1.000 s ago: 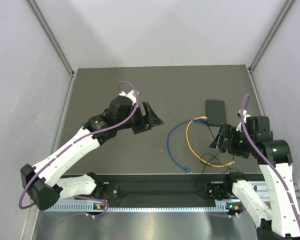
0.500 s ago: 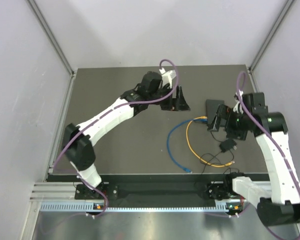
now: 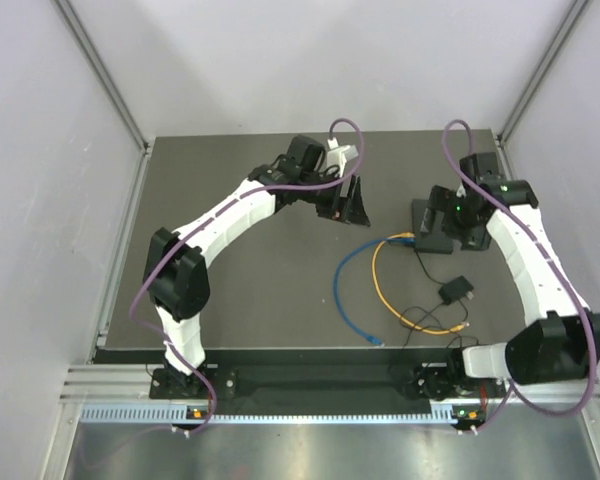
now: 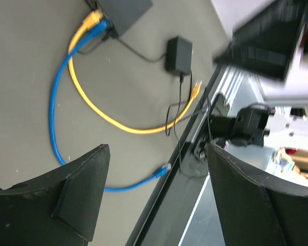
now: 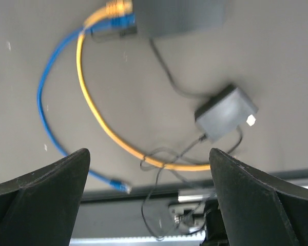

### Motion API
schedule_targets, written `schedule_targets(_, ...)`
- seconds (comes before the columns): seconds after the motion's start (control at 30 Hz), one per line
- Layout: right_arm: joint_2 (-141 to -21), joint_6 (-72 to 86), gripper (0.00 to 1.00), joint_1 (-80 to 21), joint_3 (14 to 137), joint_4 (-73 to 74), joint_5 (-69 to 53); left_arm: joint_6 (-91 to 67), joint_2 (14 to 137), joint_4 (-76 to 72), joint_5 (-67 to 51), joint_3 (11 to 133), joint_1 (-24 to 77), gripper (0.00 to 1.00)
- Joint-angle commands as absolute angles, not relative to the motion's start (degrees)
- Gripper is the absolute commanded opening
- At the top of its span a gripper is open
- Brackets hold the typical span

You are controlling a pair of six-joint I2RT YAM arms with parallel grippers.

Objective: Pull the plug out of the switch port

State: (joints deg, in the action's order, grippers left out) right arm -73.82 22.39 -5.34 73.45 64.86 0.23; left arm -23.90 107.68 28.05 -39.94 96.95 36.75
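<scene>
1. the left gripper (image 4: 158,149) has its fingers spread apart and holds nothing. a second ago it hung a little higher near the middle of the table (image 3: 230,300). the arm has since stretched toward the far side, and the gripper still sits near the middle, well to the left of the black box (image 5: 187,15).
2. the right gripper (image 5: 149,151) is also spread wide and empty. a second ago it was down over the adapter (image 5: 226,119). now it is further from the arm bases, above the black box, with no finger touching it.
3. the black box lies flat at the far right of the table, in the same spot as before.
4. the yellow plug (image 5: 117,7) and the blue plug (image 5: 124,20) sit side by side in the box's near left corner, both still pushed in.
5. the yellow cable (image 3: 377,280) and the blue cable (image 3: 338,285) loop back toward the near edge of the table, unchanged, with their free ends lying loose.
6. the adapter is now uncovered in the top view, and its thin black wire (image 5: 167,77) runs up to the box.
</scene>
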Motion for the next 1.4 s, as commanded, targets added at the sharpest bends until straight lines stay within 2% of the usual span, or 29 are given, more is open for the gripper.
schedule_targets(0.0, -79.24, 21.0, 1.0, -4.57, 79.71, 57.75, 5.88, -18.02, 106.7, 32.24, -42.89, 97.38, 37.0, 0.81)
schedule_targets(0.27, -93.24, 18.21, 1.0, -4.13, 87.1, 48.79, 7.74, -20.3, 106.44, 31.11, -42.81, 96.94, 35.77, 0.81)
schedule_targets(0.6, -108.97, 15.82, 1.0, -2.55, 97.64, 47.9, 10.99, -26.19, 103.27, 32.6, -40.78, 93.08, 32.17, 0.8)
schedule_targets(0.83, -113.11, 15.39, 1.0, 2.98, 99.05, 44.3, 5.55, -27.51, 100.98, 27.61, -42.44, 87.01, 32.25, 0.79)
schedule_targets(1.37, -120.15, 9.67, 1.0, 3.25, 98.79, 42.1, -7.29, -28.48, 105.64, 25.84, -44.12, 89.21, 31.99, 0.76)
